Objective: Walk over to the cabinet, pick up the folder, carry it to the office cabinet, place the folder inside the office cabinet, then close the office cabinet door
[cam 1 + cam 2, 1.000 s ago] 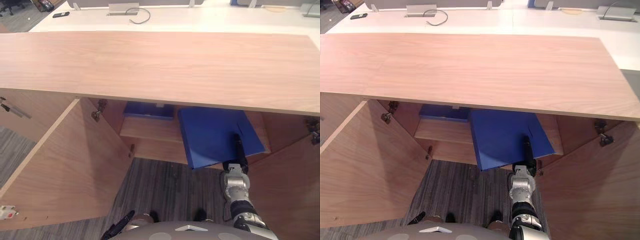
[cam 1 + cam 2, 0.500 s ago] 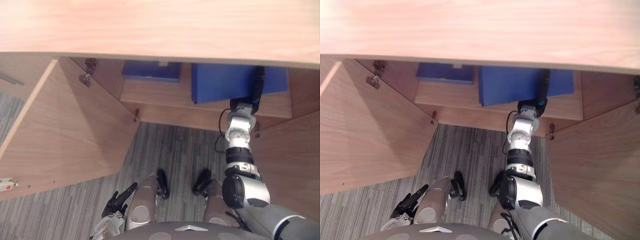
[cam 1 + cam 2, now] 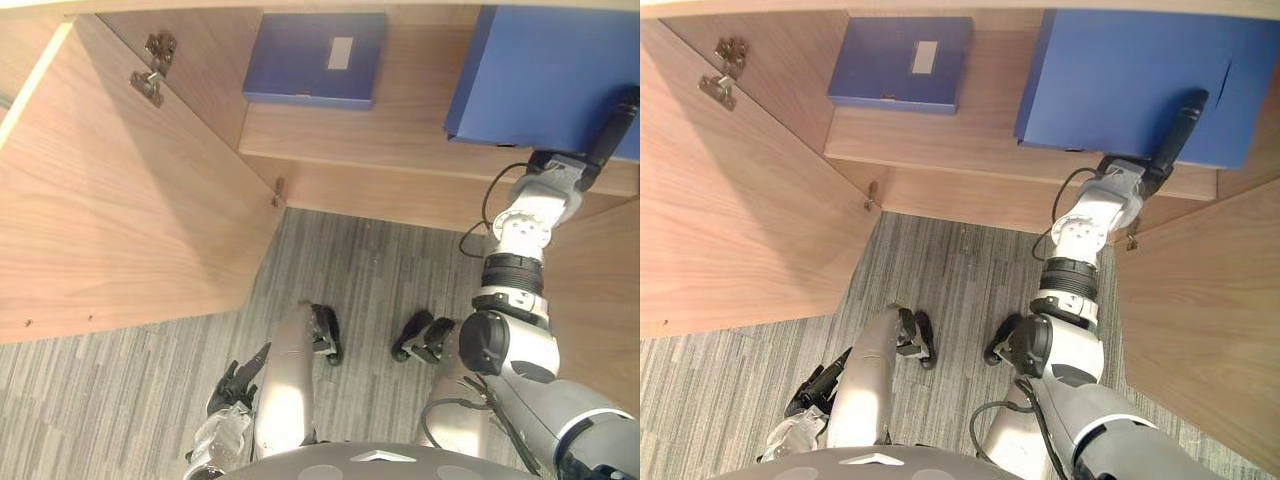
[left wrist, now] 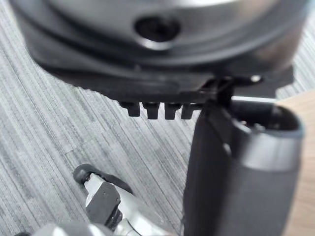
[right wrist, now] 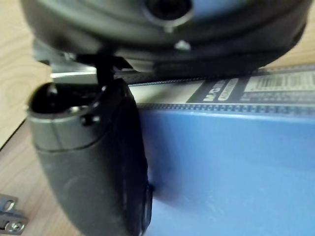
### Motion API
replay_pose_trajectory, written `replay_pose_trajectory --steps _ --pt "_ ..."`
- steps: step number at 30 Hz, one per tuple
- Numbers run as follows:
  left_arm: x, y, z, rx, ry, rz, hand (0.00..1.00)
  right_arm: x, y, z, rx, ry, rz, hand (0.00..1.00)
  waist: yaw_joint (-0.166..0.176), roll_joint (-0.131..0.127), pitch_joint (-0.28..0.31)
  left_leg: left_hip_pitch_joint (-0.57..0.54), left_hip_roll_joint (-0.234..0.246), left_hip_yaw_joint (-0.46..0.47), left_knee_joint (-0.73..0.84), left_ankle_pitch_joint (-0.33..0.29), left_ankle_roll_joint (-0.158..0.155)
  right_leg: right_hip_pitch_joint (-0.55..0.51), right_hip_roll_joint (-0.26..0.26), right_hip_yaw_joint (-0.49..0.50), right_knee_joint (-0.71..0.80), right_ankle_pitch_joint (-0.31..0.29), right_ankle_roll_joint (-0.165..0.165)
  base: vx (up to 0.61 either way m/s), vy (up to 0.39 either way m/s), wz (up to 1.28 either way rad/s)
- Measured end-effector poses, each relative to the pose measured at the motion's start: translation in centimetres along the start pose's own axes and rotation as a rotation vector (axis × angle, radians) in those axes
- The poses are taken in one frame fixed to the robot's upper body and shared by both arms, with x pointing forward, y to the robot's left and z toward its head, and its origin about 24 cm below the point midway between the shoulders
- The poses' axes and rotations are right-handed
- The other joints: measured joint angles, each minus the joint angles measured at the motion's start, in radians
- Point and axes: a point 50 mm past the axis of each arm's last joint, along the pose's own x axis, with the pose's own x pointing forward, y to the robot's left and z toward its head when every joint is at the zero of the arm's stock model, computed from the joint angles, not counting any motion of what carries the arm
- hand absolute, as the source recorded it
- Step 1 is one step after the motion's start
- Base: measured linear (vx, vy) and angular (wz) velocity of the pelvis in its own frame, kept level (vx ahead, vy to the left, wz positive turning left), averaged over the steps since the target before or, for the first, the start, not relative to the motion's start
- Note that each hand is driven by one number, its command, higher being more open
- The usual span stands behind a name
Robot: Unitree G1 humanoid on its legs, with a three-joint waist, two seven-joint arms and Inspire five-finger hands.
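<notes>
A large blue folder lies at the right of the shelf inside the open wooden cabinet, its near edge just behind the shelf front. My right hand grips that near edge, its dark thumb pressed flat on the folder's top face while the fingers stay hidden beneath. My left hand hangs low beside my leg above the carpet, fingers relaxed and holding nothing.
A second, smaller blue folder with a white label lies at the shelf's left. The left cabinet door stands swung wide open, with a hinge near its top. The right door is open too. Grey striped carpet lies below.
The camera has tilted down, so the cabinet top has left the picture. My right arm has stretched forward and the large folder has gone deeper onto the shelf.
</notes>
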Motion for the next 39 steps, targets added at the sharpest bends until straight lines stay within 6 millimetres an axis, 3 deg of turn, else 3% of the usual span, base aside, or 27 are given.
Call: replay_pose_trajectory --steps 4,7,13,16,23,29,39 --pt "0.1 -0.1 0.1 0.028 0.005 -0.005 1.0 0.5 1.5 0.0 -0.003 0.017 0.012 0.0 0.0 0.001 0.011 -0.035 0.006 -0.001 0.015 0.001 -0.007 -0.033 -0.002 0.001 0.011 0.001 0.001 -0.09 -0.028 -0.01" --pt "0.0 -0.1 0.1 0.018 0.008 -0.009 1.0 0.9 2.5 -0.7 -0.106 0.042 0.02 0.0 -0.001 0.001 0.011 -0.037 0.008 -0.001 0.016 0.009 -0.001 -0.035 -0.002 0.0 0.013 0.004 -0.005 -0.02 -0.01 0.0" --pt "0.1 -0.2 0.3 0.037 0.005 -0.018 1.0 2.0 6.5 -3.2 -0.418 0.161 0.11 0.0 0.001 0.002 0.014 -0.069 0.009 -0.003 0.016 0.02 0.001 -0.063 -0.001 -0.004 0.012 0.013 -0.019 0.0 0.001 0.01" --pt "0.1 -0.4 0.6 0.038 -0.008 -0.028 1.0 2.2 7.9 -4.0 -0.449 0.217 0.119 0.0 0.002 0.007 0.018 -0.086 0.004 -0.019 0.016 0.025 0.0 -0.063 -0.003 -0.019 0.01 0.013 -0.019 0.0 0.002 0.13" --pt "0.2 -0.2 1.5 0.022 -0.038 -0.02 1.0 4.3 10.4 -0.4 -0.317 0.17 0.048 0.0 0.02 0.011 0.031 -0.136 -0.045 -0.045 0.009 0.046 0.009 -0.084 -0.054 -0.045 0.029 0.009 -0.023 -0.02 0.011 0.23" --pt "0.2 1.0 2.3 0.028 -0.043 0.012 1.0 5.6 10.6 2.4 -0.316 0.113 -0.002 0.0 0.015 0.009 0.045 -0.164 -0.053 -0.056 0.013 0.053 0.011 -0.099 -0.065 -0.056 0.036 0.009 -0.023 -0.03 0.011 0.07" --pt "0.1 2.2 2.9 -0.011 -0.06 0.05 1.0 6.3 10.5 4.2 -0.291 0.067 -0.058 0.0 -0.011 0.008 0.049 -0.168 -0.059 -0.058 0.013 0.058 0.011 -0.103 -0.072 -0.057 0.042 0.008 -0.023 -0.04 0.01 0.02"
